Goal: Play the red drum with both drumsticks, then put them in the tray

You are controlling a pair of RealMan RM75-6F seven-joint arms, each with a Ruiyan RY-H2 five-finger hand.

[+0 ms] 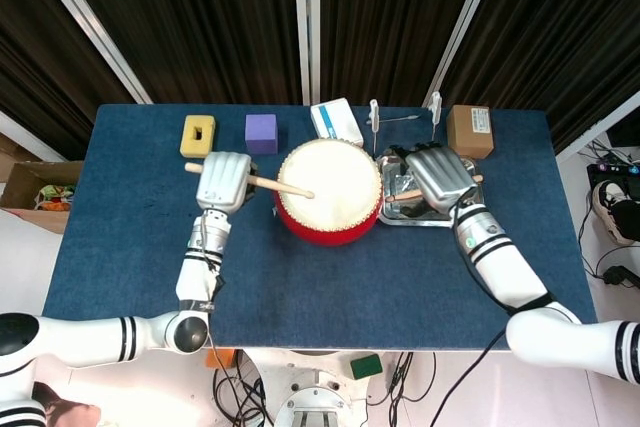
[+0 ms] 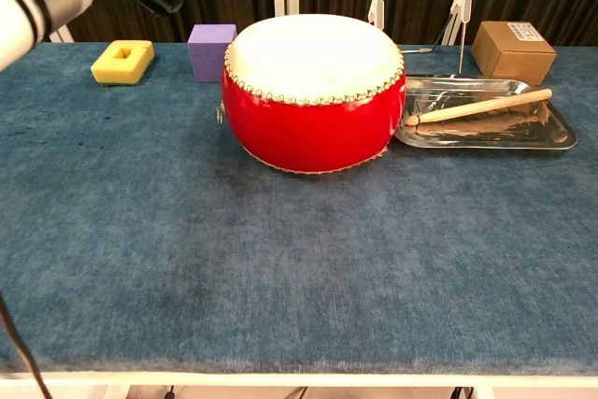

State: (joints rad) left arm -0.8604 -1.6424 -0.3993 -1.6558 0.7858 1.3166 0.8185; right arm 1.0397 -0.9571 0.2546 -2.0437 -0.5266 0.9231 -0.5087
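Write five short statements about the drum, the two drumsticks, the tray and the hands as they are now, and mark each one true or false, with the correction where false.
1. The left hand holds a drumstick whose tip is over the red drum. True.
2. Both drumsticks lie in the tray. False: only one drumstick lies there; the other is in the left hand.
3. The right hand grips the drumstick in the tray. False: in the chest view that stick lies alone in the tray, with no hand on it.
4. The tray sits on the table beside the drum. True.
5. The purple cube sits on top of the drum. False: it stands on the table behind the drum, next to the yellow block.
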